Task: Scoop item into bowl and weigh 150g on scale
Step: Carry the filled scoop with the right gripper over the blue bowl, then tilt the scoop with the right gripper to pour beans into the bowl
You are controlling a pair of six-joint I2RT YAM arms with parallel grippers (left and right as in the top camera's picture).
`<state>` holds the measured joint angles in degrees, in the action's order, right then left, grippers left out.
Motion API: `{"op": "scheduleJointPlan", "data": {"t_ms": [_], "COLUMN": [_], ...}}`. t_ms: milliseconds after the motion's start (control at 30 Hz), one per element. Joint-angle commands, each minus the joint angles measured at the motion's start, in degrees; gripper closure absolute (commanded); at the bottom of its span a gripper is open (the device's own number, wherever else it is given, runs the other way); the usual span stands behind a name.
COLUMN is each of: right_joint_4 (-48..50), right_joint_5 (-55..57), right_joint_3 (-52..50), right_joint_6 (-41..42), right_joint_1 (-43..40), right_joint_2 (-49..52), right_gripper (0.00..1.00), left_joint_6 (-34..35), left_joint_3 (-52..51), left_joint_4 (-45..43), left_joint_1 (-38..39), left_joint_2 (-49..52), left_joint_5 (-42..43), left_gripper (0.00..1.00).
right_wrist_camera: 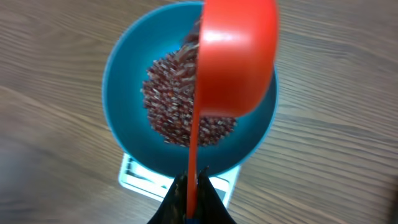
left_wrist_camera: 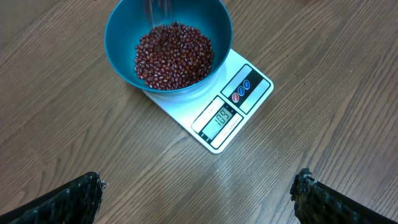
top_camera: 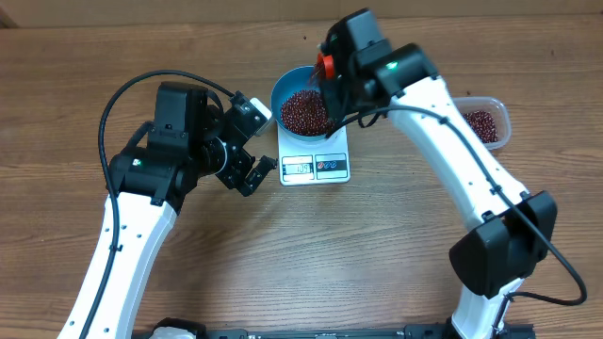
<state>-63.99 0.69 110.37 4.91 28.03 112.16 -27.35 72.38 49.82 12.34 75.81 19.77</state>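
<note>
R gripper (right_wrist_camera: 191, 202) clamps handle of orange-red plastic scoop (right_wrist_camera: 236, 62), tipped over round blue bowl (left_wrist_camera: 121, 37) w/ small maroon beans (left_wrist_camera: 174, 56), on flat white scale (left_wrist_camera: 252, 87). L gripper (left_wrist_camera: 196, 199) wide, empty, near scale.

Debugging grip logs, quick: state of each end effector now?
Left end effector: open, empty.
Right end effector: closed on scoop handle.

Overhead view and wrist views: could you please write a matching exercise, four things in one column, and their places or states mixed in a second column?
1 blue bowl
2 orange scoop
3 clear tub
4 left gripper

a open, empty
b far right, alone
c on the scale
d tilted above the bowl

Pairs: 1-c, 2-d, 3-b, 4-a.
</note>
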Motion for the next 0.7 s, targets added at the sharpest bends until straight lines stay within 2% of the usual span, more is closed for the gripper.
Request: {"op": "scheduleJointPlan", "data": {"t_ms": [0,167,333,667], "right_joint_4": [0.0,0.0,-0.1,-1.6], "right_joint_5": [12.9,17.5,16.9,3.1], "right_joint_3": [1.6,1.6,1.6,1.9], "right_joint_6": [-0.7,-1.9,-3.9,-5.3], "right_joint_1": [2.8,5.1,5.3,2.4], "right_joint_2": [0.0,0.0,-0.4,-1.9], "right_gripper": [0.96,0.96,0.96,0.96], "left_joint_6": [0.6,0.6,0.6,0.6], "left_joint_3": [0.9,0.9,0.9,0.9], "left_joint_4": [0.1,0.1,0.1,0.1], "left_joint_1": [-0.3,-0.3,-0.3,-0.3], "left_joint_2": [-0.9,-0.9,-0.9,-0.9], "left_joint_5": [0.8,0.8,0.8,0.8], "left_gripper": [0.0,0.0,0.0,0.0]}}
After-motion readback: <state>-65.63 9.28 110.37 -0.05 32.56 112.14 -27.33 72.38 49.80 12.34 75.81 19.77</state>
